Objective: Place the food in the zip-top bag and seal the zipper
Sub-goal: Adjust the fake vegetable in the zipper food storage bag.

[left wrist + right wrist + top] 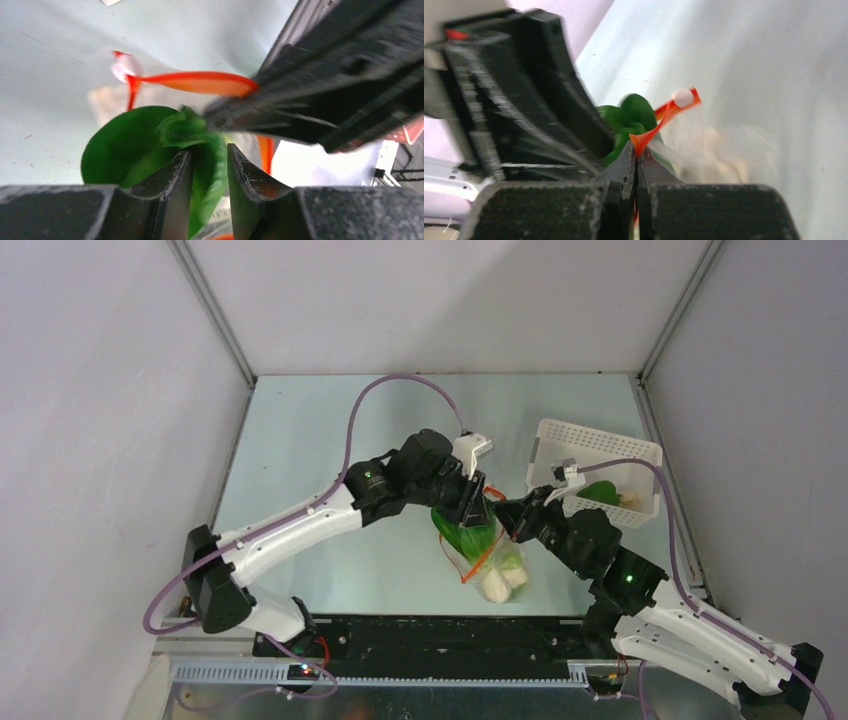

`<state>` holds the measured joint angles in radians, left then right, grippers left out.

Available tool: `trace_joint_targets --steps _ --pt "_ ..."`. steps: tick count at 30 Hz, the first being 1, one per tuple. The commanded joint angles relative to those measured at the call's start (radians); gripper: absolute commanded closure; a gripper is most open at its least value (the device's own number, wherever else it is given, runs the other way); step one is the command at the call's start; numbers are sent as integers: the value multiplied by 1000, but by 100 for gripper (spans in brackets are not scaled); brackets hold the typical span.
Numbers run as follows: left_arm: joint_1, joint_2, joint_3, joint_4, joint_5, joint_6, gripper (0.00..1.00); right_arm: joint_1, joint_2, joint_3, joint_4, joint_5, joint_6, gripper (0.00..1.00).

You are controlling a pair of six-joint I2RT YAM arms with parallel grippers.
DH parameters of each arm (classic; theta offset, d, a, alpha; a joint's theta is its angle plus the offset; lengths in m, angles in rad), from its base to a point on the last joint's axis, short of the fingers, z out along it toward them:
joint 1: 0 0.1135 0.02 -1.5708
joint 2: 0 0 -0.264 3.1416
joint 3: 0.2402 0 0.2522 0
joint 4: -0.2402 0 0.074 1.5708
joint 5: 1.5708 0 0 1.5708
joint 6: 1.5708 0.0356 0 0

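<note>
The clear zip-top bag hangs over the table's middle with its mouth up. Cream-white stem ends lie in its bottom. My left gripper is slightly open around a bright green leafy piece at the bag's mouth. In the left wrist view the leaf sits between my left gripper's fingers, below the orange-red zipper. My right gripper is shut on the zipper strip, pinching it at the tips and holding the mouth up. The green piece shows behind it.
A white perforated basket stands at the back right, holding one green leafy piece and a cream piece. The two grippers are very close together over the bag. Grey walls enclose the table on three sides.
</note>
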<state>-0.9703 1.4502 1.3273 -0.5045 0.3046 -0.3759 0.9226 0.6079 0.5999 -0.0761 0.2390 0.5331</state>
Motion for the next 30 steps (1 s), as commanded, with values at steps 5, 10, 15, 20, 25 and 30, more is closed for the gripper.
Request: trace_joint_targets --steps 5,10,15,20,25,30 --pt "-7 -48 -31 24 76 -2 54 -41 -57 -68 143 64 109 100" --pt "-7 -85 -36 40 64 -8 25 -49 -81 -100 148 70 145 100" --pt "-7 -168 -41 51 26 -10 1 -53 -91 -106 134 66 146 100" --pt "-1 -327 -82 58 -117 -22 0 -54 -99 -106 126 56 141 100" --pt "88 -450 -191 25 -257 -120 0 -57 -106 -107 120 43 138 100" --pt "226 -481 -358 0 -201 -239 0 -59 -123 -110 105 44 139 100"
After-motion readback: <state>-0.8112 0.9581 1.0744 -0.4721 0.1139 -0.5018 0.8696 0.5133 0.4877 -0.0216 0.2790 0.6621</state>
